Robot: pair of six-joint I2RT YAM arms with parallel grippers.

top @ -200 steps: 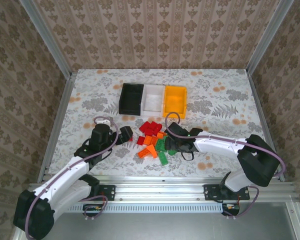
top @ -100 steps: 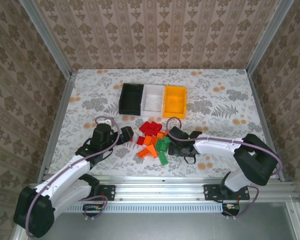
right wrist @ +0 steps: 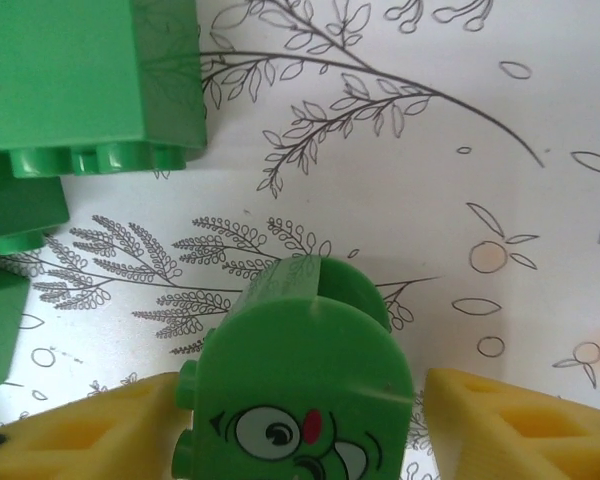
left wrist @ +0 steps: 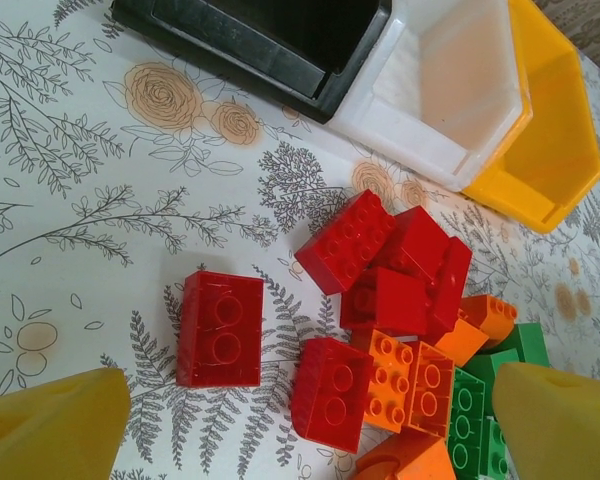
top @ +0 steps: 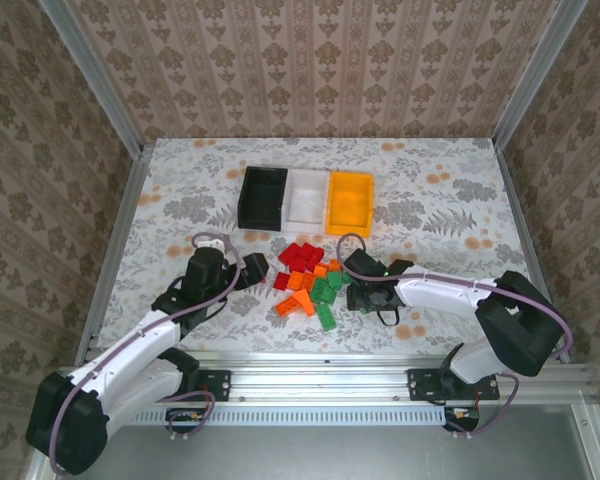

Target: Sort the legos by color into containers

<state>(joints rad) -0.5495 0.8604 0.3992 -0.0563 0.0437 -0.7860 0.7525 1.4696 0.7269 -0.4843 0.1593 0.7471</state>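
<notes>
Red, orange and green legos [top: 308, 282] unsorted, bins bare
Nothing shows in the black bin [top: 244, 205], white bin [top: 307, 219] or yellow bin [top: 348, 229], so the sorting looks barely begun: the whole pile lies on the counter [top: 180, 190] just in front of them. The left claw [top: 256, 268] hovers wide apart by the red bricks; the right claw [right wrist: 300, 425] straddles a green face-printed brick [right wrist: 310, 340], but whether it pinches it cannot be told.

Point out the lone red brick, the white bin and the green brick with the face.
lone red brick [left wrist: 220, 328], left wrist view, middle of its upward face.
white bin [left wrist: 450, 85], left wrist view, bare inner wall.
green brick with the face [right wrist: 305, 395], right wrist view, on the printed rounded side.
</notes>
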